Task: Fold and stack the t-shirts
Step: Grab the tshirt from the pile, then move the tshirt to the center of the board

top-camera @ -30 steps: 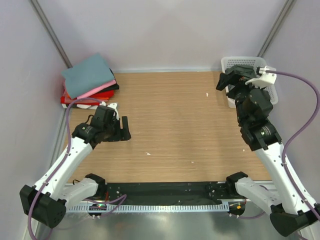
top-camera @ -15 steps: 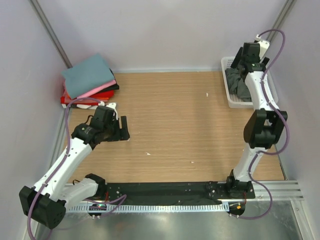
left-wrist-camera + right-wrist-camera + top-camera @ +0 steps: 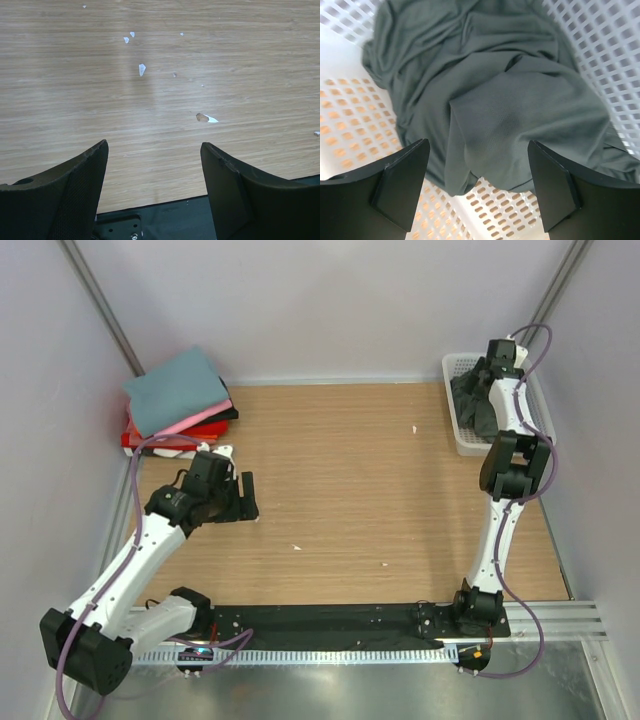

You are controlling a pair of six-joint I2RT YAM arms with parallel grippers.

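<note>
right tool (image 3: 477,146) gapes wide just above the crumpled dark grey-green t-shirt (image 3: 485,90) in the white lattice basket (image 3: 600,40) at the bench's (image 3: 340,480) far right corner. left tool (image 3: 154,146), also wide, hangs over wood near the left edge. folded t-shirts (image 3: 178,395) sit stacked at the far left corner.

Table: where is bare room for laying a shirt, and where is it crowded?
Bare wood spans the middle of the table, between left gripper and basket. Crowded: far-left corner holds the folded stack; grey-green shirt lies in the basket under the right gripper.
</note>
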